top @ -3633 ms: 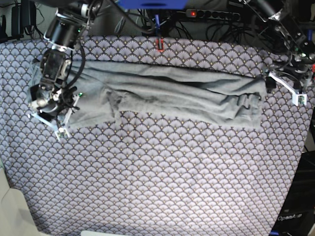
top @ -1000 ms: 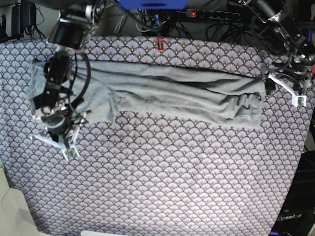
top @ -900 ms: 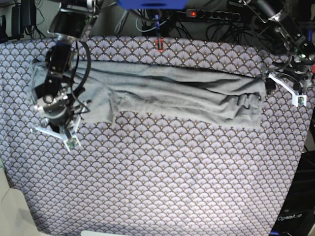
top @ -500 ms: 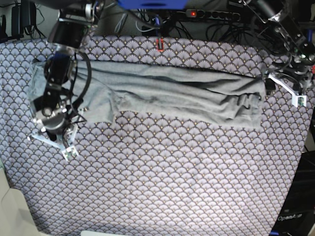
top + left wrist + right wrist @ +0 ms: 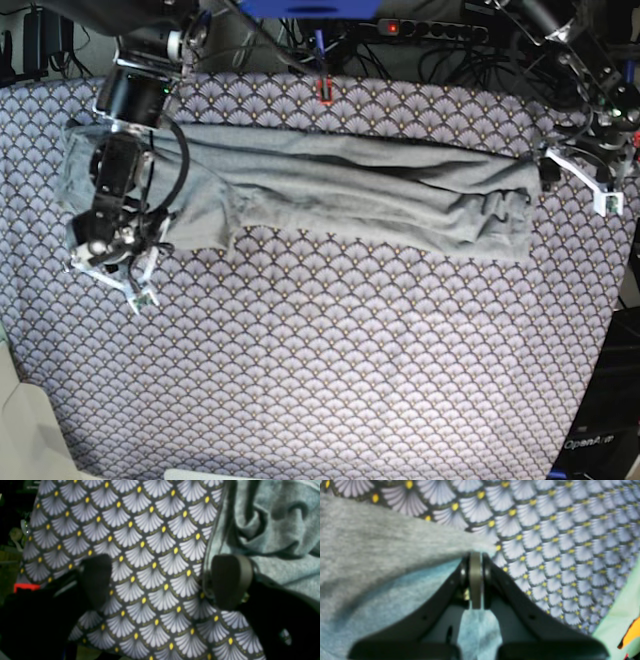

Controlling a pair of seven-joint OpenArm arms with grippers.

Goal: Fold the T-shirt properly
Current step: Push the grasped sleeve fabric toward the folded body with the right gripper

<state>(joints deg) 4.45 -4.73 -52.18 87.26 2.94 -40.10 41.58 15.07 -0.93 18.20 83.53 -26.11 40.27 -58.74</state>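
Observation:
The grey T-shirt [image 5: 340, 190] lies as a long folded band across the far half of the patterned table cloth [image 5: 330, 360]. At its near-left corner my right gripper [image 5: 110, 275] is shut. In the right wrist view, the shirt's hem [image 5: 395, 545] rises to a peak pinched at the right gripper [image 5: 475, 555]. My left gripper [image 5: 582, 180] stands open just off the shirt's bunched right end. In the left wrist view, the left gripper [image 5: 163, 580] has bare table cloth between its jaws. One of its fingers [image 5: 231, 580] is above the edge of the T-shirt [image 5: 280, 530].
A small red clip [image 5: 325, 92] sits at the table's far edge. Behind it are a power strip [image 5: 430, 30] and cables. The table cloth's edge drops off at the left front [image 5: 20, 370] and right [image 5: 615, 330].
My right gripper, now shut, has shifted a little toward the far side along the shirt's left end. The left arm has not moved.

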